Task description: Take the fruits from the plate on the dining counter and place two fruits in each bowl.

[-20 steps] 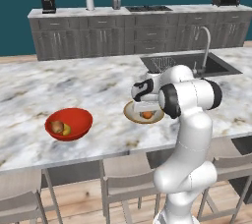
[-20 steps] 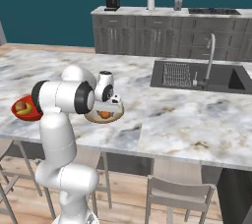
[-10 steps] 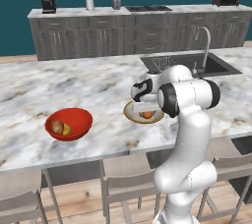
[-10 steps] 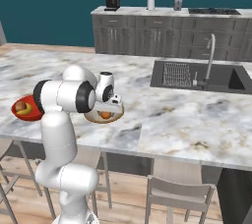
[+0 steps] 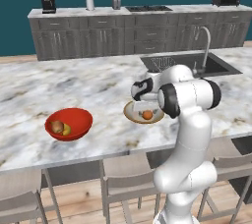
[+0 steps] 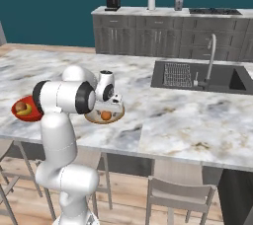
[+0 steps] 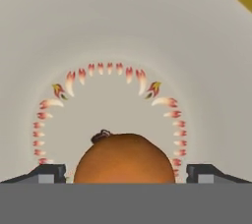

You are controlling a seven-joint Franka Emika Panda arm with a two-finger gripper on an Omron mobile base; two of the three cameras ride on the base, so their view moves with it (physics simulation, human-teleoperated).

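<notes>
A tan bowl (image 5: pixel 132 115) (image 6: pixel 116 117) (image 7: pixel 123 36) with a pale, patterned inside rests on the dining counter (image 5: pixel 98 83) (image 6: pixel 188 115). A small orange (image 5: pixel 147 115) (image 6: pixel 105 115) (image 7: pixel 124 159) lies in it. My gripper (image 5: pixel 145 110) (image 6: pixel 107 109) (image 7: pixel 126 174) is low over this bowl and open, one fingertip (image 7: pixel 47 173) on each side of the orange with a gap showing. To the left, the red bowl (image 5: pixel 74 118) (image 6: pixel 21 116) holds a red-brown apple (image 5: pixel 57 126) and a yellow banana (image 5: pixel 66 130). The plate is hidden.
A sink (image 5: pixel 197 63) (image 6: pixel 197 73) with a faucet (image 5: pixel 206 46) is sunk into the counter to the right. Stools (image 5: pixel 123 179) (image 6: pixel 178 194) stand under the near edge. A back counter (image 5: pixel 123 26) with appliances lines the far wall.
The fingers have spread apart around the orange, which now lies loose in the tan bowl. The arm has barely moved.
</notes>
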